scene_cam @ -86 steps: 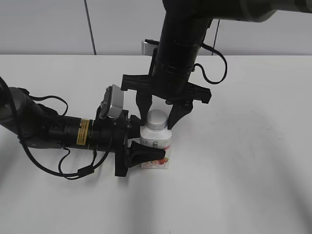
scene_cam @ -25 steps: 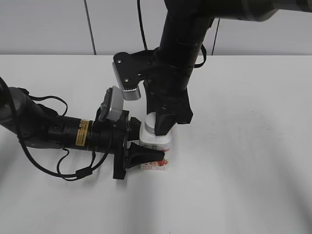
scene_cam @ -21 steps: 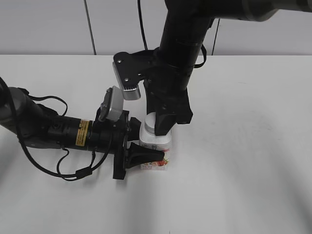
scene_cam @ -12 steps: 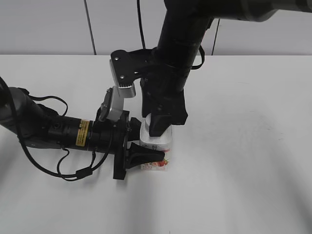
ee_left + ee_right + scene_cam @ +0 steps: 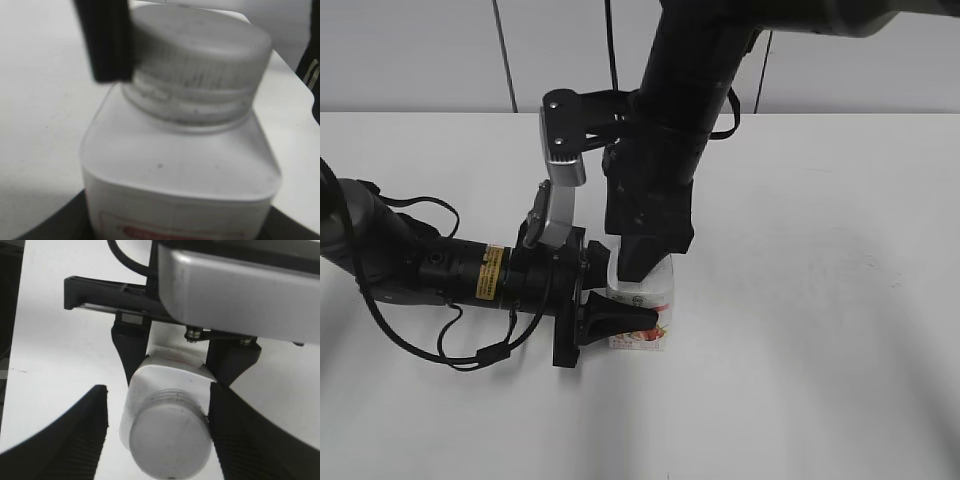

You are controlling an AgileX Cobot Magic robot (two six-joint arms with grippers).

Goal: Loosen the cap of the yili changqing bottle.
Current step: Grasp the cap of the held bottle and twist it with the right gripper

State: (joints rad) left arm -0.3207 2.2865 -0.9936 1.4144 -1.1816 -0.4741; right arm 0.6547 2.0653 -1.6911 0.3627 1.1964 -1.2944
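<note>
At lower centre of the exterior view, the left gripper [image 5: 620, 318] clamps the bottle [image 5: 645, 300] standing on the table [image 5: 820, 300]. Above, the right gripper [image 5: 638, 255] straddles the cap [image 5: 170, 441], one finger [image 5: 107, 40] touching; its grip is unclear.

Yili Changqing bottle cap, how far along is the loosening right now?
Done: the left gripper clamps the yili changqing bottle upright. In hand: the right gripper straddles the cap, with a gap beside one finger, so not squeezing. Remaining: cap sits on the neck; loosened or not cannot be told.
</note>
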